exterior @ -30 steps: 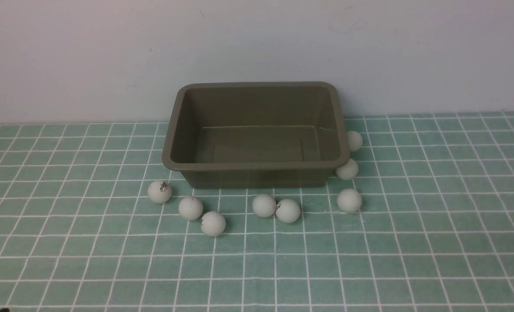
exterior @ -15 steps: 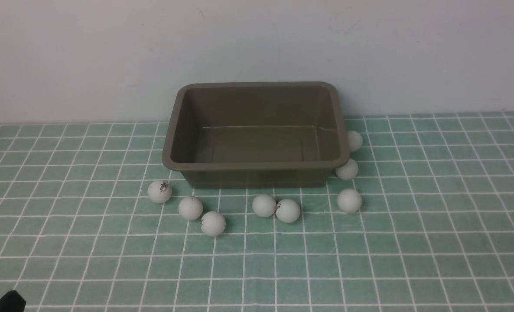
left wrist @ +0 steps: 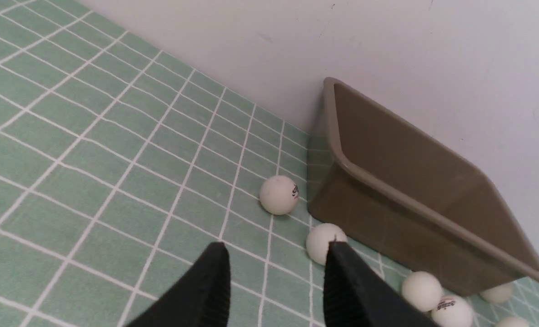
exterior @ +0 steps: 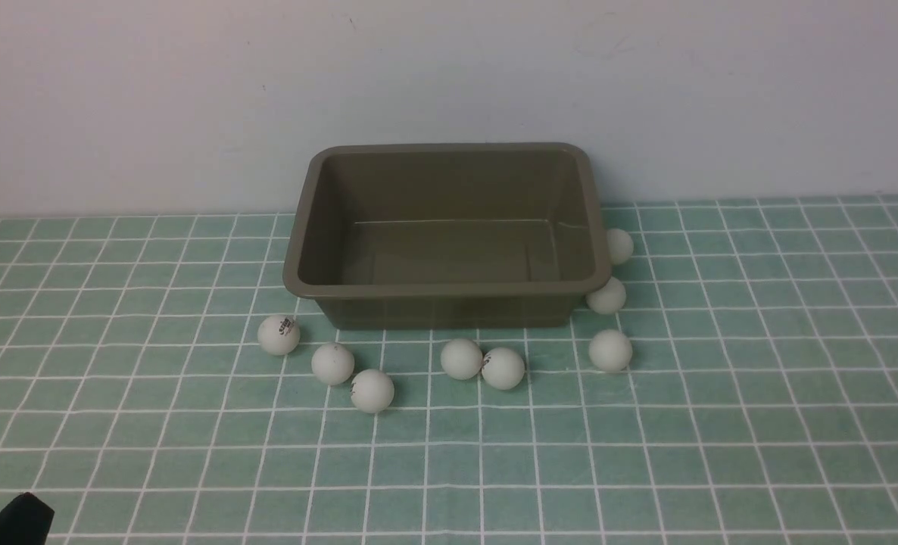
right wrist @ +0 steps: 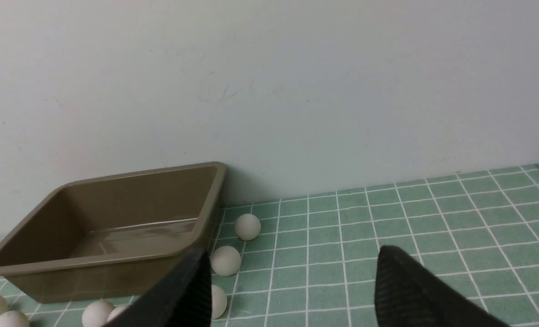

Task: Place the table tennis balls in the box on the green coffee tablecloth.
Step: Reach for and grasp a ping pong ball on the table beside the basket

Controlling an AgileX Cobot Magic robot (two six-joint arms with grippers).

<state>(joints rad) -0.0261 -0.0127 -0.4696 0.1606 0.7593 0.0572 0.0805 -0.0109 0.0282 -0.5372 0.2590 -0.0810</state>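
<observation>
Only the black tip of the left tool (exterior: 11,518) shows in the bottom left corner of the front view. In its wrist view the two fingers are parted with nothing between them, above the green coffee tablecloth (exterior: 721,454). All eight table tennis balls (exterior: 372,390) lie on that cloth around the box (exterior: 449,288), and none is inside it. Three form a slanting row off its near left corner, running from the marked ball (exterior: 279,334) toward the camera. The olive-brown box stands open and empty, near the wall (exterior: 449,76). In front of it lies a touching pair (exterior: 461,358). Three more run along its right end: the near ball (exterior: 610,350) lies clear of it, the middle ball (exterior: 606,295) just beside the near right corner, and the far ball (exterior: 619,246) just beside the side wall. The right tool (right wrist: 292,259) is spread wide and holds nothing.
</observation>
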